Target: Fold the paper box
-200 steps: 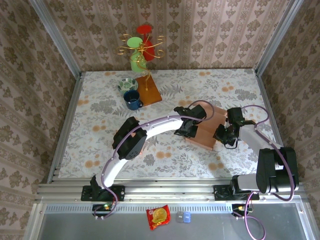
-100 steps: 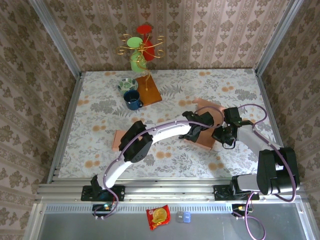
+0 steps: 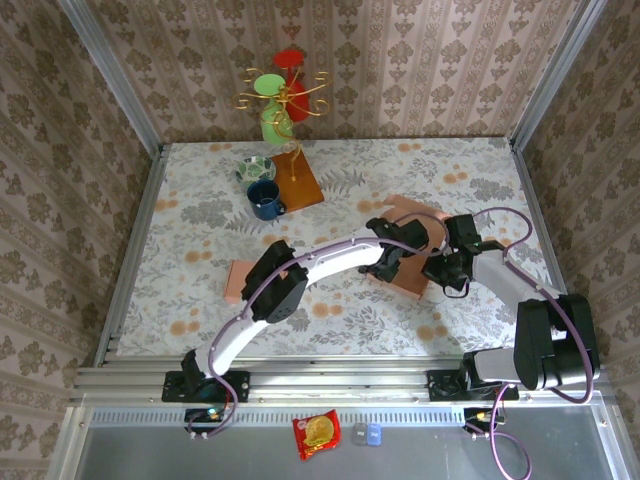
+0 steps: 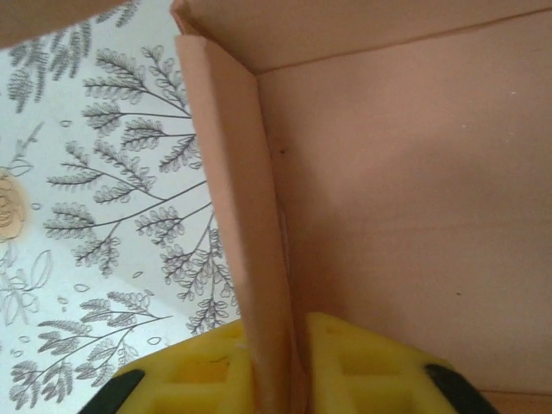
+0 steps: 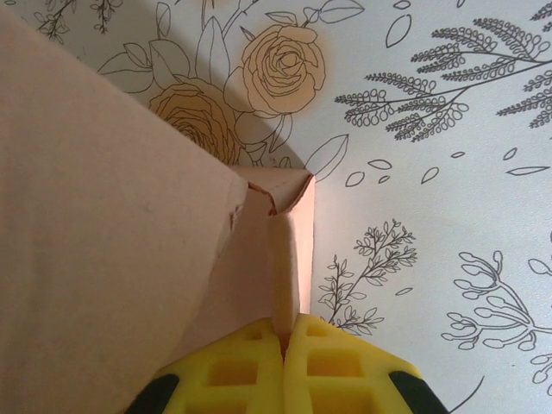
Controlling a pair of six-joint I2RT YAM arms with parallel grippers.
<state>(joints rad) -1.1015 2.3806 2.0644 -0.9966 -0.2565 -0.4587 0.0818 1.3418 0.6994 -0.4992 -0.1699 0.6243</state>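
Both on paper box: R hand pinches, L hand straddles flap.

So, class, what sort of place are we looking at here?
Probably a robot test cell dressed up as a home: wallpapered walls in an aluminium frame, a floral tablecloth with a mug tree, and two arms bolted to a rail.

White arms; black joints; yellow fingertips
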